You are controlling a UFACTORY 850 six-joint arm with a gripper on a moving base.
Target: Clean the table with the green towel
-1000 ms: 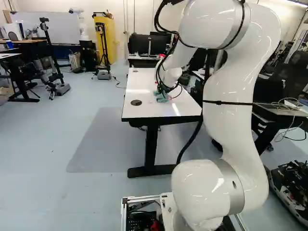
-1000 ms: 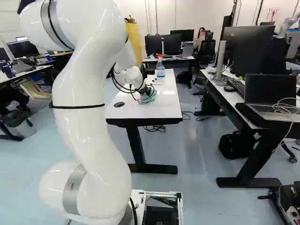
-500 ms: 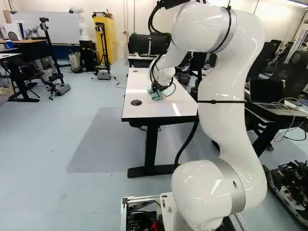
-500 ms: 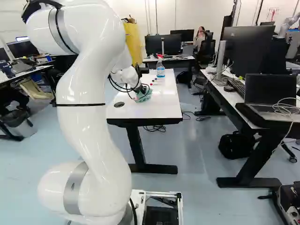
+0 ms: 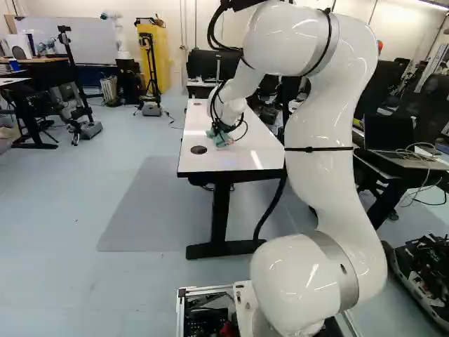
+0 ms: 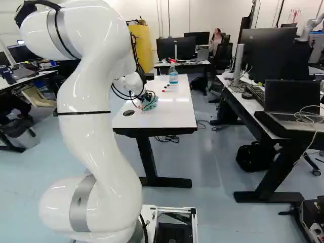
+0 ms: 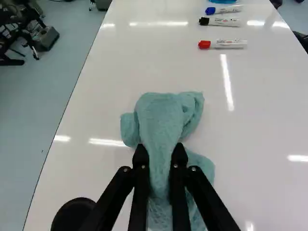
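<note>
The claw (image 7: 160, 155) was pinching the green towel (image 7: 166, 113): its two black fingers stood a little apart, one on each side of the cloth, with the folded material pressed between them. It pointed ahead and down at the white table (image 6: 172, 114), and the towel appeared to rest on the surface there. The most important relation was this: a thick bunch of the cloth lay straight ahead of the fingertips, with its long axis roughly along the table's length, while a looser part spread beside the right finger and under it. So a sideways stroke would, in my judgement, present the broad side of the bunch, and a forward one only its narrow end.

The single arm (image 5: 319, 175) reached from behind, above the near half of the table. Just beside the left finger was a round black disc (image 7: 74, 214), set in the tabletop, on which the cloth could catch. The left edge of the table was nearer to the towel than the right one.

Farther ahead, and somewhat to the right, lay the red marker (image 7: 224, 44), then the black marker (image 7: 220, 21) and the blue marker (image 7: 224, 9). The spray bottle (image 6: 173, 78) stood beyond them. The wiping seemed under way; a long forward stroke could push the markers.
</note>
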